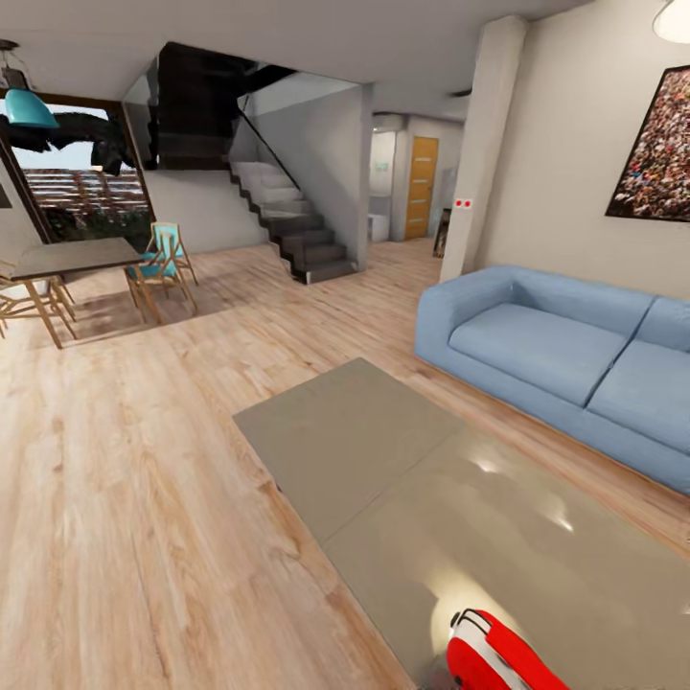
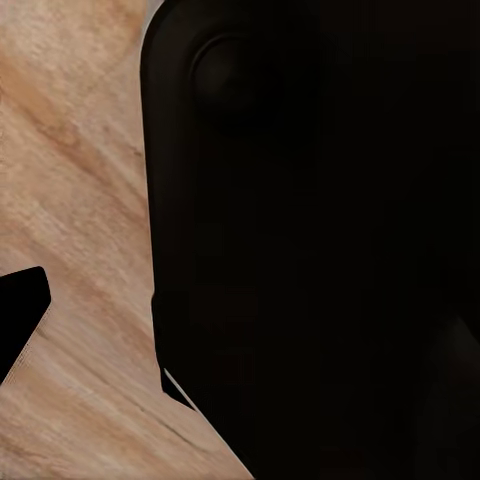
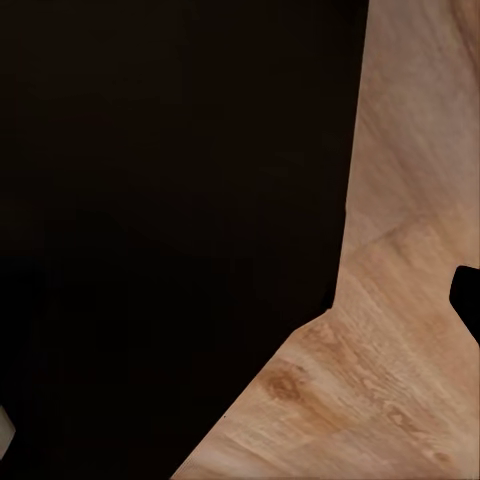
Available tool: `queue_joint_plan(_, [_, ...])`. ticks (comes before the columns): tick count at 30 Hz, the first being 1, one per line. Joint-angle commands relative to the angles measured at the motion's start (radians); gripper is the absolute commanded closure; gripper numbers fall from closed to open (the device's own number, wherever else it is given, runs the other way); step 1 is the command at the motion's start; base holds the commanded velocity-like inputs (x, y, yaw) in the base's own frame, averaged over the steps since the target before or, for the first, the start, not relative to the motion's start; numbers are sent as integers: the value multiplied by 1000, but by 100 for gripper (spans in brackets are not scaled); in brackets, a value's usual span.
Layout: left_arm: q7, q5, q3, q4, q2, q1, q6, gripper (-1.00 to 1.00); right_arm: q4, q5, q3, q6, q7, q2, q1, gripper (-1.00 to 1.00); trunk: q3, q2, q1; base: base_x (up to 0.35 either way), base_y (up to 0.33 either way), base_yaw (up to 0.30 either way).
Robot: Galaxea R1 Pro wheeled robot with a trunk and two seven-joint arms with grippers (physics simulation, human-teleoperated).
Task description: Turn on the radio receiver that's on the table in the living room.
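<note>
In the left wrist view a black finger tip (image 2: 22, 310) jutted in over the wood floor (image 2: 70, 200), beside a large dark robot body part (image 2: 320, 240); whether the left fingers were spread or pressed together could not be told. In the right wrist view another black finger tip (image 3: 467, 300) showed at the frame's edge above the same pale planks, next to a broad dark mass (image 3: 170, 230), and the state of the right fingers could not be told either. From the head view the radio receiver (image 1: 498, 656) sat on the near part of the table (image 1: 383, 450), cut off by the bottom of the frame, red with a white trim band, close to the surface's left edge. The glossy grey two-panel surface ran diagonally away, its far corner pointing toward the staircase (image 1: 297, 230). The blue sofa (image 1: 565, 355) stood just beyond the right edge, a strip of floor between. Left of the surface lay wide open floor, reaching to the dining table (image 1: 72, 259) and chairs (image 1: 163, 264) well apart
</note>
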Motion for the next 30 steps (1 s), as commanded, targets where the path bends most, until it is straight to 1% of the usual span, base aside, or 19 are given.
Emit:
queue_joint_plan(1, [0, 0, 0, 0, 0, 0, 0, -100, 0, 0, 0, 0, 0, 0, 0, -100, 0, 0, 0, 0, 0, -171])
queue_joint_plan(9, [-4, 0, 0, 0, 0, 0, 1, -100, 0, 0, 1, 1, 0, 0, 0, -100, 0, 0, 0, 35, 41, -46])
queue_joint_plan(24, [-7, 0, -3, 0, 0, 0, 2, -100, 0, 1, 3, 2, 0, 0, 0, -100, 0, 0, 0, 221, 234, -2])
queue_joint_plan(30, [-6, 0, -3, 0, 0, 0, 2, -100, 0, 1, 3, 2, 0, 0, 0, -100, 0, 0, 0, 101, 88, 0])
